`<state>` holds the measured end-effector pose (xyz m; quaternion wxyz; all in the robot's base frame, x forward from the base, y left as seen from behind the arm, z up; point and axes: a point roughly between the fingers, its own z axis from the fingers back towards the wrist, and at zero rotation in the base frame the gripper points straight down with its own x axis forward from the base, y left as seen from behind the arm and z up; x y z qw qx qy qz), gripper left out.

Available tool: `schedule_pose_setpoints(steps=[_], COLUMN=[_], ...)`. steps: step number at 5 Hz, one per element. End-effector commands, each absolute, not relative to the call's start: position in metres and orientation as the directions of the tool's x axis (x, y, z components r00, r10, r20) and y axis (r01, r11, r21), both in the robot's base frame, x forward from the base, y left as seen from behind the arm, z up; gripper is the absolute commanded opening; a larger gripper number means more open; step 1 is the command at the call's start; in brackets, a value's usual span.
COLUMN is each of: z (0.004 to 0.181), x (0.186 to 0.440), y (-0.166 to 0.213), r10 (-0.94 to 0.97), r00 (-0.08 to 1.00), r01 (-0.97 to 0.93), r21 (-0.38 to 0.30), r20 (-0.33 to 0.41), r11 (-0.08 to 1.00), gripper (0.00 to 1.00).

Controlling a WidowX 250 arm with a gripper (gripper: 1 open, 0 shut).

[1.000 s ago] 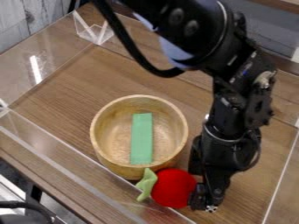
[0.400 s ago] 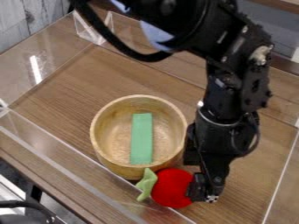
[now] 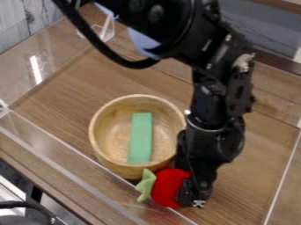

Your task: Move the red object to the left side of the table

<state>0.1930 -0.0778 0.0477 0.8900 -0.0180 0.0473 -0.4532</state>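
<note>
The red object (image 3: 170, 187), a small round toy fruit with a light green leaf on its left, lies on the wood-grain table (image 3: 70, 83) near the front wall, just right of the bowl's front. My gripper (image 3: 192, 188) hangs down from the black arm right at the fruit's right side, open, its fingers low by the tabletop and partly hiding the fruit. I cannot tell whether a finger touches the fruit.
A round wooden bowl (image 3: 108, 119) stands left of the gripper with a flat green block (image 3: 143, 138) inside. Low clear acrylic walls (image 3: 47, 141) border the table. A clear acrylic piece (image 3: 94, 33) stands at the back left.
The arm has swung left and the gripper has shifted left, closing in on the red fruit's right side. The fruit, bowl and block have shifted slightly left.
</note>
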Motion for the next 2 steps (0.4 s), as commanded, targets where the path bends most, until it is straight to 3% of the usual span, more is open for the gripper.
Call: schedule_pose_setpoints(steps=[1, 2], z=[0.0466, 0.0399], x=[0.1981, 0.1987], y=[-0.0746, -0.0725], r10=[-0.809, -0.812], r00=[0.585, 0.580], r01=[0.806, 0.809], r21=[-0.068, -0.077], r20=[-0.055, -0.062], r11=[0.588, 0.583], gripper=[0.00, 1.00])
